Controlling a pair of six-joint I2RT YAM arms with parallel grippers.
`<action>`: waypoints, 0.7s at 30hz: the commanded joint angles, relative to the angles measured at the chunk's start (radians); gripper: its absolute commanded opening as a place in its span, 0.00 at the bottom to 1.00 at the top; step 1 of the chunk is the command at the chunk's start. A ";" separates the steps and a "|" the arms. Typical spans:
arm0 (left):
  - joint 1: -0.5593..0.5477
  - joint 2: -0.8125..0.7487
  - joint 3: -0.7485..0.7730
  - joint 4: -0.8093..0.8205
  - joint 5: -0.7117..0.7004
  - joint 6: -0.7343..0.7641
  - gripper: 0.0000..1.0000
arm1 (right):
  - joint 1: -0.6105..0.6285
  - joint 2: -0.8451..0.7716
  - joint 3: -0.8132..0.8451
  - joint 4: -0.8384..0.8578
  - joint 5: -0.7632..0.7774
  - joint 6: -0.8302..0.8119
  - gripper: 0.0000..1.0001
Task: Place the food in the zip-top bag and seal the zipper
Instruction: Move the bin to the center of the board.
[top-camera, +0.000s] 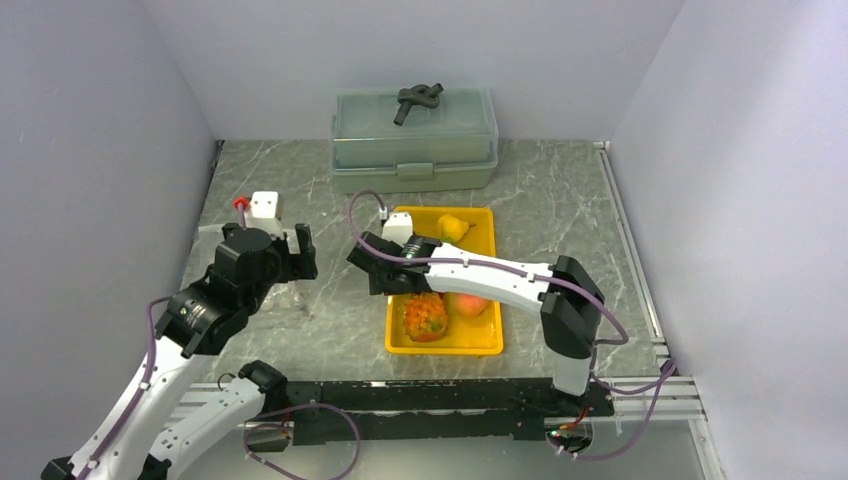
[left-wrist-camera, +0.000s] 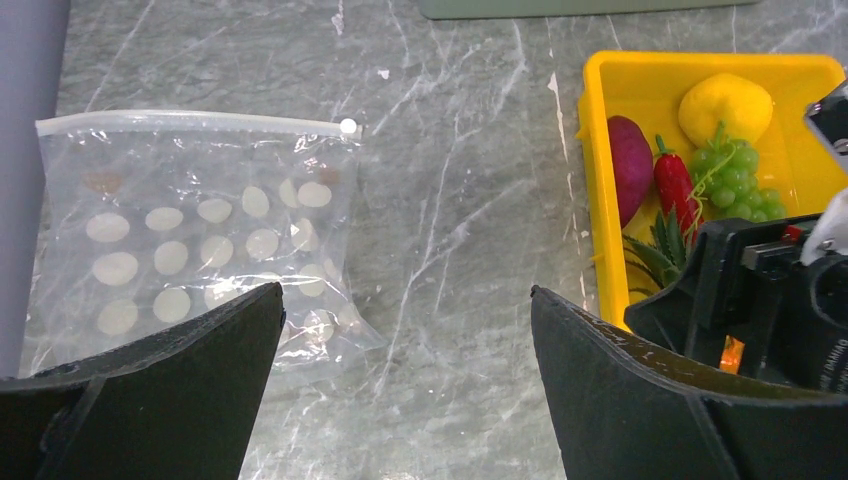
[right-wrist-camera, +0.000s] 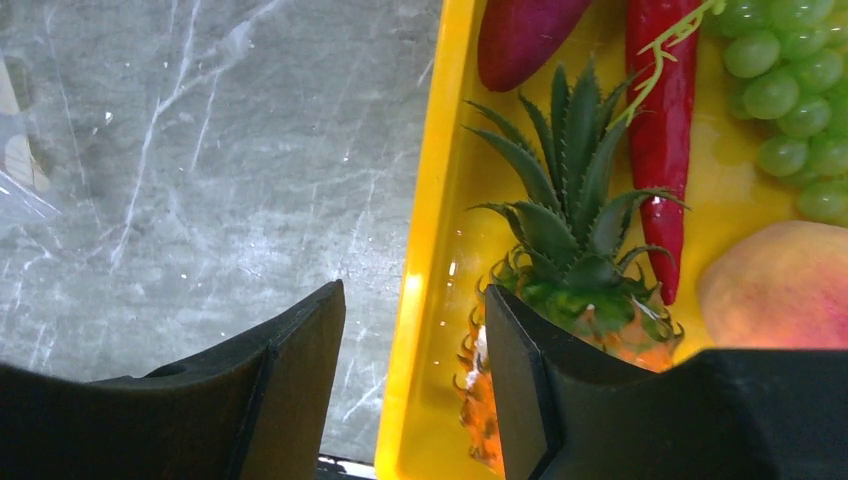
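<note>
Overhead, 2 wrist cams; tray (top-camera: 478, 330) shared

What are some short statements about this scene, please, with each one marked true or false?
1. The zip-top bag lies flat on the table, outside the yellow tray. True.
2. The lemon is already inside the bag. False: the lemon is in the tray.
3. The left end effector is open and holds nothing. True.
4. The right end effector grips the pineapple. False: it is open, astride the tray's wall; the pineapple lies in the tray.
</note>
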 joint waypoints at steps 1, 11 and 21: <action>0.000 -0.017 0.030 -0.003 -0.063 -0.029 0.99 | 0.003 0.032 0.058 0.036 0.002 0.038 0.57; 0.000 -0.059 0.029 -0.012 -0.107 -0.046 1.00 | 0.001 0.121 0.088 0.013 0.033 0.091 0.52; 0.000 -0.064 0.027 -0.010 -0.105 -0.047 1.00 | -0.011 0.175 0.067 0.035 0.010 0.111 0.48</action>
